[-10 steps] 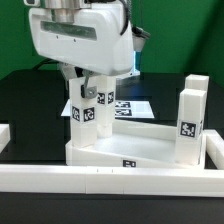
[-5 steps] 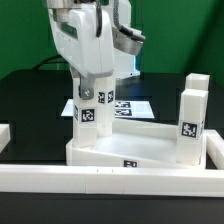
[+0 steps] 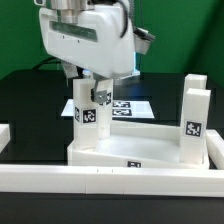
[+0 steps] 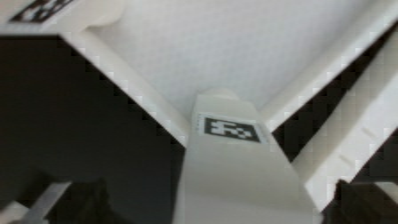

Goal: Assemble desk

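Observation:
The white tray-like tabletop [image 3: 120, 158] lies upside down at the front, with four tagged white legs standing at its corners. Two legs are at the exterior view's left, one nearer [image 3: 87, 125] and one behind it [image 3: 103, 100]. Two are at the right, one nearer [image 3: 190, 125] and one behind [image 3: 198, 88]. My gripper [image 3: 90, 84] hangs over the nearer left leg. In the wrist view this leg [image 4: 235, 170] rises from a corner of the tabletop [image 4: 214, 50]. My gripper [image 4: 210, 200] straddles it, open, with both dark fingertips [image 4: 54, 200] off its sides.
The marker board [image 3: 138, 106] lies flat on the black table behind the tabletop. Long white border rails run along the front [image 3: 110, 182], the left [image 3: 5, 135] and the right [image 3: 214, 150], close around the tabletop.
The hand twisted about its vertical axis over the left leg and has turned back to its first orientation. It sits at the same height. The legs and tabletop have shifted slightly to the exterior view's right.

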Tool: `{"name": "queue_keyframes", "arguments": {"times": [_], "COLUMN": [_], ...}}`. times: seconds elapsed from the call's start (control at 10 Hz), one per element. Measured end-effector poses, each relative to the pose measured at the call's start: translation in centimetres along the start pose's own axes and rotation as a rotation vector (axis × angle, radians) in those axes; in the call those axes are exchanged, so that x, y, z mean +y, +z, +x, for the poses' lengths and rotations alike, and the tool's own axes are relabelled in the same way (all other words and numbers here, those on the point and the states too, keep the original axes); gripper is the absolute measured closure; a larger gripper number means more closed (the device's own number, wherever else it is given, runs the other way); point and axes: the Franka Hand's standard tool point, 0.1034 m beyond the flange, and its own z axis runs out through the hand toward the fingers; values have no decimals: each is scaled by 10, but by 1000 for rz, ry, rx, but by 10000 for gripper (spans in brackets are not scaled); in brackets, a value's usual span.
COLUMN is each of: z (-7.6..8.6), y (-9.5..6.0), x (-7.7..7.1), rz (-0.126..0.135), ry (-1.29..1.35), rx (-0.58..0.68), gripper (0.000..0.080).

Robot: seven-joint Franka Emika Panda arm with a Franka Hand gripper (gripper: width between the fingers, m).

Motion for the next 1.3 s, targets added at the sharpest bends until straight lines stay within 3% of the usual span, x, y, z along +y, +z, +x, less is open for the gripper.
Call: {"name": "queue_keyframes", "arguments": {"times": [0.5,0.7,1.3], "z": [0,-4,2], "y": [0,0,1], "x": [0,-4,2], "rz": [-3,-28,-30], "ry": [-356,-564,-956], "rx": [3,14,12], "gripper": [150,150,150]}}
